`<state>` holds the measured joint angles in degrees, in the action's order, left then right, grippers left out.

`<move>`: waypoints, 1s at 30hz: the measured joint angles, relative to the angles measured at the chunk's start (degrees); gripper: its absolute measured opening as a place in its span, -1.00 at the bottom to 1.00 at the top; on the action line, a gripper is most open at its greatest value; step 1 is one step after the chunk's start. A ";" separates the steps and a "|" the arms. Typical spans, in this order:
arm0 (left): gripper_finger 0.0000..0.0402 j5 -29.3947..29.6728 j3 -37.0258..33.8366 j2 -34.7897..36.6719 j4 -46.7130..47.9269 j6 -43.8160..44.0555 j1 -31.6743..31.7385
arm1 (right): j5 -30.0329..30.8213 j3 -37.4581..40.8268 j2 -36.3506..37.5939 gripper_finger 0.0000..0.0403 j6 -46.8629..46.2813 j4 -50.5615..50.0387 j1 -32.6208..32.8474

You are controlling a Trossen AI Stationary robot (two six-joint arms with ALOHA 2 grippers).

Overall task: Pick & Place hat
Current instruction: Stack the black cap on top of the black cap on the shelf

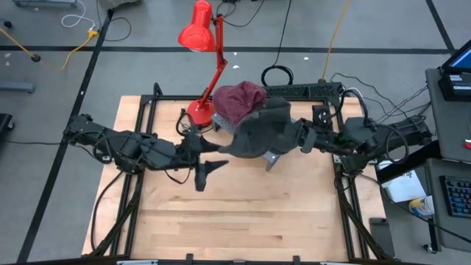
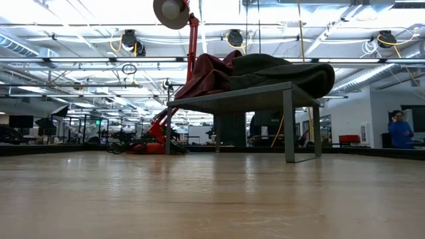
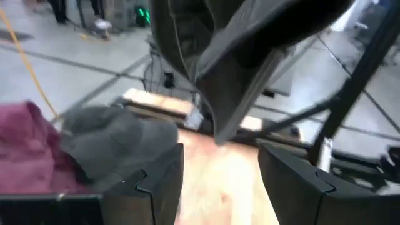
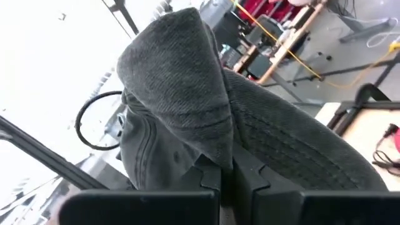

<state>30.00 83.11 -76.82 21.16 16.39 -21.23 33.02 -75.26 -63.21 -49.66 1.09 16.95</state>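
No writing is legible on the wooden table (image 1: 235,213), the red lamp (image 1: 200,33) or the small grey stand (image 2: 265,99). My right claw (image 4: 234,178), pressed together, pinches the grey hat (image 1: 261,129) above the stand beside a maroon hat (image 1: 239,99). My left claw (image 3: 222,175) hangs spread nearby; the low view shows a person (image 2: 400,129) in the distance.

A pale wooden table (image 1: 243,213) with a black metal frame stands on a grey floor (image 1: 147,66) crossed by dark tape lines and loose cables. Ceiling strip lights (image 2: 60,40) hang overhead; a person in blue (image 2: 400,129) stands far right.
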 joint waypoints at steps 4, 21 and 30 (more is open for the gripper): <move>0.05 1.12 0.00 0.00 -4.82 -3.51 -0.02 | 0.14 0.00 -1.30 -1.00 2.22 5.07 -0.11; -0.35 -0.85 0.02 -1.81 -12.41 -1.82 -0.46 | -0.24 0.00 -3.29 -1.00 4.01 10.27 -0.03; -0.91 -3.63 0.02 -1.87 -14.77 -1.30 -0.50 | -1.79 0.02 -3.36 -0.95 7.64 10.07 0.00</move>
<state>26.37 83.13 -78.69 6.39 15.09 -21.74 31.22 -75.24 -66.56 -42.02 11.16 16.95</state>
